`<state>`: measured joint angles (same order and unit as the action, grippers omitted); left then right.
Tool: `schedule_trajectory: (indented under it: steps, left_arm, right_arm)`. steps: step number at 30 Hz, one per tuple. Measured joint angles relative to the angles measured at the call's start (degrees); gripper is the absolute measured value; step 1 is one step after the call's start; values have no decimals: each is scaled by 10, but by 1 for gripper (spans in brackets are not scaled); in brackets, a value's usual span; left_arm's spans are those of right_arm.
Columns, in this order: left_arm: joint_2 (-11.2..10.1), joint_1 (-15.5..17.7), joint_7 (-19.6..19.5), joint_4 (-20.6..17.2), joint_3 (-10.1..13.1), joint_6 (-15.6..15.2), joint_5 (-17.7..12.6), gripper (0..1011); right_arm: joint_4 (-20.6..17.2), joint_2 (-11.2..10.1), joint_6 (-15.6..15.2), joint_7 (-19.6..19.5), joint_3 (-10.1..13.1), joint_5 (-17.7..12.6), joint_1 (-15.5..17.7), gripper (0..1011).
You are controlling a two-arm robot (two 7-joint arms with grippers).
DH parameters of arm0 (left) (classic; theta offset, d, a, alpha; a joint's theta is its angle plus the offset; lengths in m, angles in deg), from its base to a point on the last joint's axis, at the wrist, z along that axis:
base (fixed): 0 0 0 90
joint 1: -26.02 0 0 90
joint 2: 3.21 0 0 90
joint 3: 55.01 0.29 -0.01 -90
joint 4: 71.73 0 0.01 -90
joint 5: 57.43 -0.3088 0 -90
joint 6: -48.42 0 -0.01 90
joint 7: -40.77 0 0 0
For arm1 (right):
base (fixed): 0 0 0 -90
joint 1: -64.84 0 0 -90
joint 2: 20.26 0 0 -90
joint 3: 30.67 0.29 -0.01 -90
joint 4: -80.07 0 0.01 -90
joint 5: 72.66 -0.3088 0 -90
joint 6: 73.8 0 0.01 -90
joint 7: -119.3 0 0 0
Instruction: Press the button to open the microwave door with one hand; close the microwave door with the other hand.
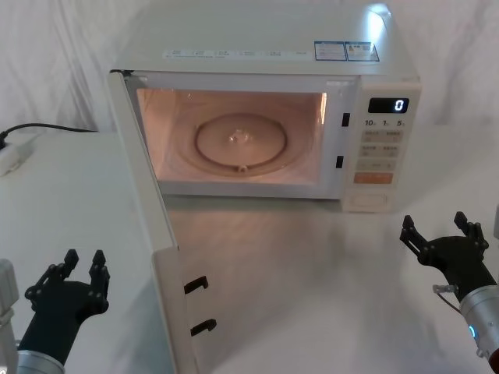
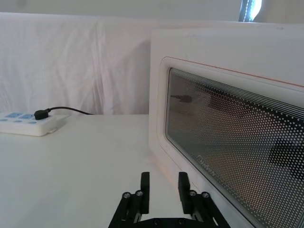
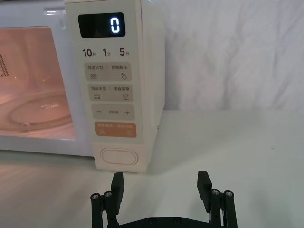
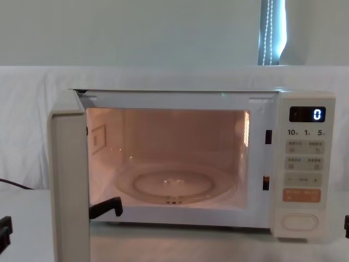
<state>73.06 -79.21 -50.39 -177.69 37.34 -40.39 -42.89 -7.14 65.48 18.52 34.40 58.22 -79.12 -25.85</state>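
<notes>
Door [image 1: 148, 226] already swung wide, hinged at the left side of the microwave [image 1: 265, 54], its free edge reaching toward the bench's near edge; cavity lit; so the press looks done and the closing step is what's left.

Left gripper [image 1: 84, 266] sits near the bench's near-left corner, on the outer window side of the door, fingers apart, holding nothing; in the left wrist view it points along the door [image 2: 228, 142] with the window just beside its fingers [image 2: 183, 185], not touching as far as I can tell. Right gripper [image 1: 444, 230] is toward the near-right edge, fingers wide apart, empty, aimed at the control strip; button [image 3: 118, 156] sits at the bottom of that strip, below the orange key [image 3: 116, 129], well clear of the gripper.

Risks:
- a glancing push near the hinge would slide off the smooth panel, or shove the whole microwave across the bench rather than swing the door;
- too soft a push probably leaves the latch hooks [image 1: 199, 306] short of their slots [image 1: 343, 140], door ajar;
- open fingers could catch on the door's edge;
- the right gripper drifting forward could hit the button or a key again.

Contents: cavity holds just the glass turntable [image 1: 240, 142]; nothing sits on it; no food or dish.
</notes>
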Motion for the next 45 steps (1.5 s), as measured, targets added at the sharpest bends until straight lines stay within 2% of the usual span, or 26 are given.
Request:
schedule_trajectory:
  steps: [2, 6, 8, 13, 21, 24, 26, 29, 37, 40, 45]
  left_arm:
    - [2, -1, -2, -1, -2, -1, 0, 383]
    - [4, -11, -12, -14, -14, -7, 1, 216]
    - [4, -15, -17, -19, -18, -8, 3, 180]
    - [1, -34, -34, -44, -39, -18, 16, 7]
    - [-9, -63, -66, -78, -76, -44, 46, 0]
    - [-19, -74, -85, -94, -91, -60, 70, 0]
    - [-23, -77, -89, -97, -95, -63, 74, 0]
    - [-39, -86, -107, -113, -108, -77, 98, 0]
    - [-69, -85, -135, -134, -125, -100, 146, 0]
    - [-82, -78, -147, -144, -131, -116, 174, 0]
    - [-97, -66, -155, -151, -134, -135, 200, 0]
  right_arm:
    - [0, 0, 0, 0, 0, 0, 0, 1002]
    - [0, 0, 0, 0, 0, 0, 0, 1002]
    - [0, 0, 0, 0, 0, 0, 0, 1002]
    - [0, 0, 0, 0, 0, 0, 0, 1002]
    - [0, 0, 0, 0, 0, 0, 0, 1002]
    - [0, 0, 0, 0, 0, 0, 0, 1002]
    - [0, 0, 0, 0, 0, 0, 0, 1002]
    - [0, 0, 0, 0, 0, 0, 0, 1002]
    - [0, 0, 0, 0, 0, 0, 0, 1002]
    - [0, 0, 0, 0, 0, 0, 0, 1002]
    - [0, 0, 0, 0, 0, 0, 0, 1002]
